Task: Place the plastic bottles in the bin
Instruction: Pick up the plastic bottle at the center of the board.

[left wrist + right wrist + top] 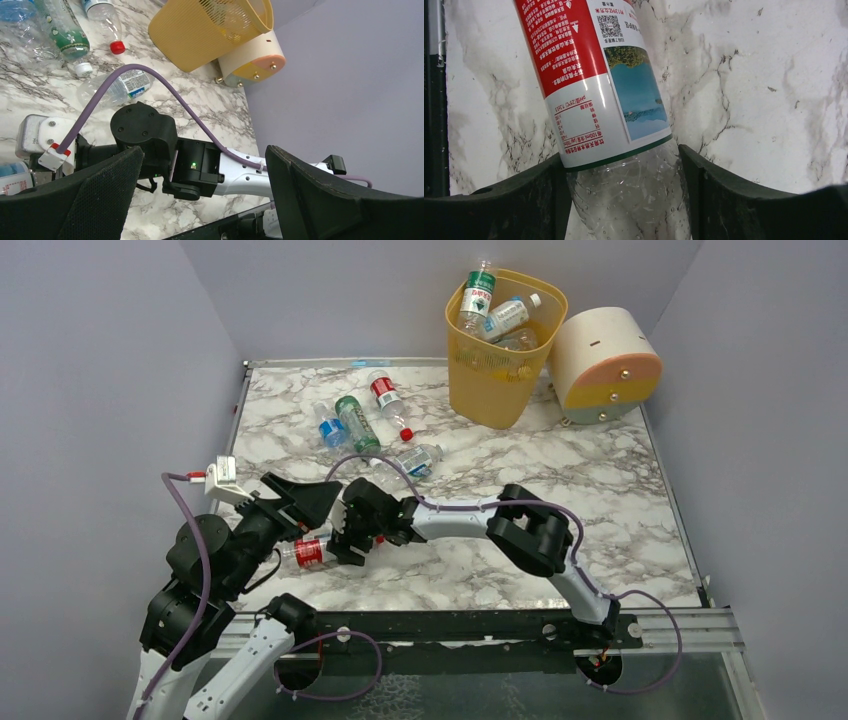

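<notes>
1. My right gripper (621, 165) — fingers closed against the clear body of a red-label bottle (589, 75) lying on the worktop (764, 100).
2. My left gripper (204, 150) — spread wide, empty.
3. Bin (495, 375) at far edge, bottles (478, 292) inside.

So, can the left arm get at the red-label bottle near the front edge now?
Probably not cleanly: the right hand straddles the red-label bottle, one finger on each side, seemingly touching. The open left hand hovers close beside, so both would crowd.
</notes>
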